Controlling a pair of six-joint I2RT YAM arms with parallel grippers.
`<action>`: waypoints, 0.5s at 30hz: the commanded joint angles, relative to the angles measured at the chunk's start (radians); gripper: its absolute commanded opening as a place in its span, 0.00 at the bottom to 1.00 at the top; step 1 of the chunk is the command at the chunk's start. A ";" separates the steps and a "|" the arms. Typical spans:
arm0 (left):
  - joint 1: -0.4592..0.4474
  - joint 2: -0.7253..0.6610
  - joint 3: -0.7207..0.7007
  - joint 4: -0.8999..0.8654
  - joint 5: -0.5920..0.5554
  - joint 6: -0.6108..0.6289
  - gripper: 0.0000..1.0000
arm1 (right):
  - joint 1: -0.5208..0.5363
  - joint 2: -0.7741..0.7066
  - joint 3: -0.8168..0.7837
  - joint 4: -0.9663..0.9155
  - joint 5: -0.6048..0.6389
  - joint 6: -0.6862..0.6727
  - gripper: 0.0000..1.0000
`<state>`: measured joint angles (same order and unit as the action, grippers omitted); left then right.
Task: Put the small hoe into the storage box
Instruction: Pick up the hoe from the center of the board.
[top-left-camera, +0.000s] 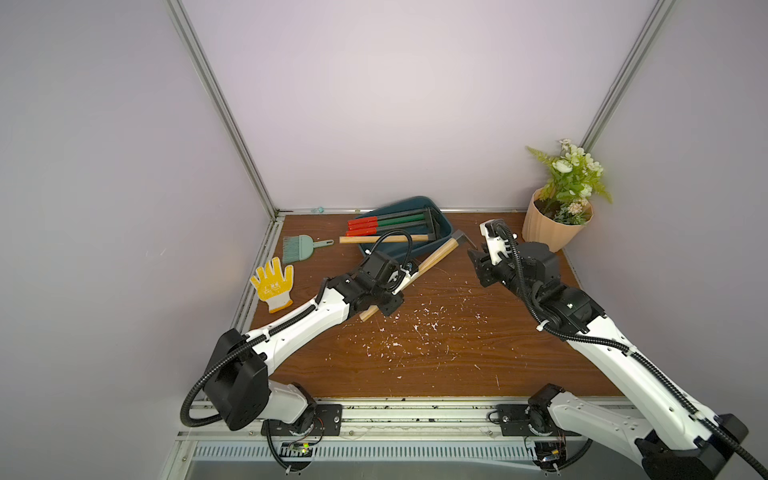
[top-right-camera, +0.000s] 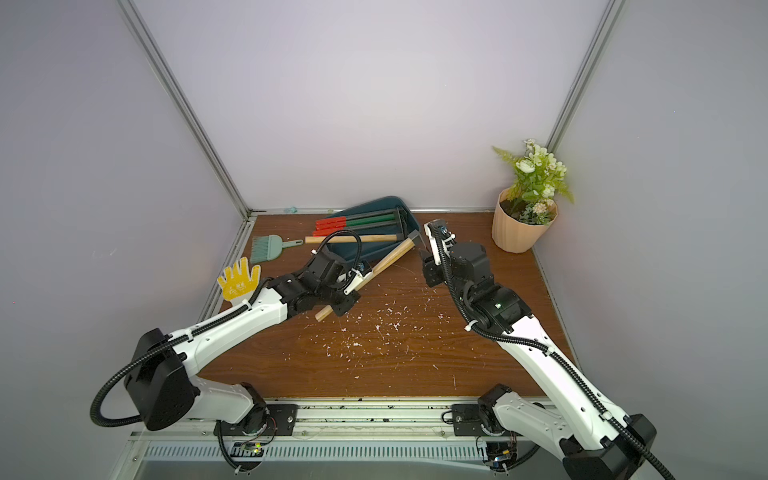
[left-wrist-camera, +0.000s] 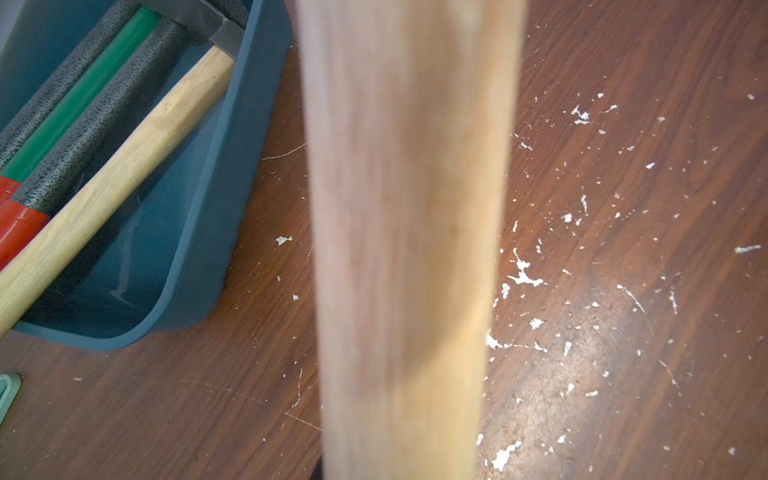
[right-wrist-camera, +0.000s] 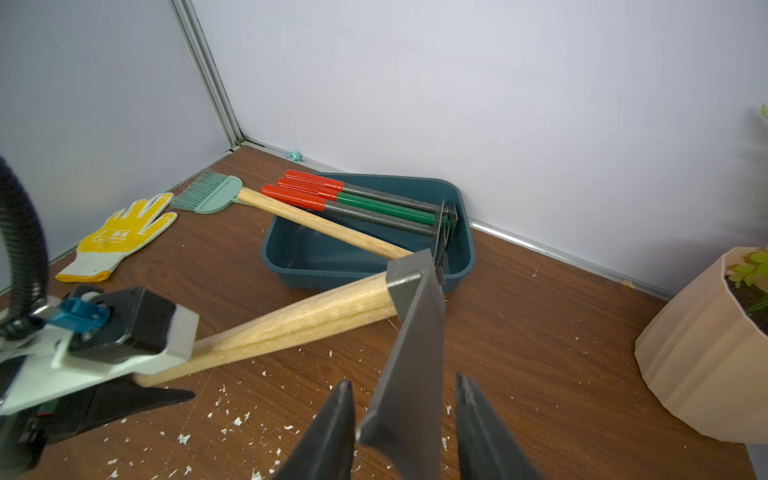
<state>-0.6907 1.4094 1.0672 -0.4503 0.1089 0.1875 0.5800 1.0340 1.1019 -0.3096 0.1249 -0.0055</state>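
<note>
Brown tabletop (top-left-camera: 436, 353), wooden-handled grey-bladed small hoe (top-left-camera: 434, 258)

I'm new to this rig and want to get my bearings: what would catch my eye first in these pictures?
The small hoe, wooden-handled with a dark metal blade, stands out mid-scene: the left end effector grips its handle, and its blade sits between the right end effector's open fingers. Behind it, the shallow dark teal plastic storage box holds tools with red and green handles. A yellow work glove lies at far left.
</note>
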 joint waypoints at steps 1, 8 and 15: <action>0.005 -0.038 0.048 0.049 0.053 -0.002 0.00 | -0.004 0.015 0.034 0.052 0.010 -0.033 0.42; 0.005 -0.046 0.057 0.037 0.076 0.008 0.00 | -0.006 0.034 0.014 0.073 0.003 -0.038 0.41; 0.006 -0.056 0.056 0.040 0.079 0.006 0.00 | -0.008 0.038 -0.010 0.069 0.011 -0.041 0.39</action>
<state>-0.6907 1.4025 1.0691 -0.4763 0.1497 0.1947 0.5766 1.0779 1.0939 -0.2802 0.1253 -0.0280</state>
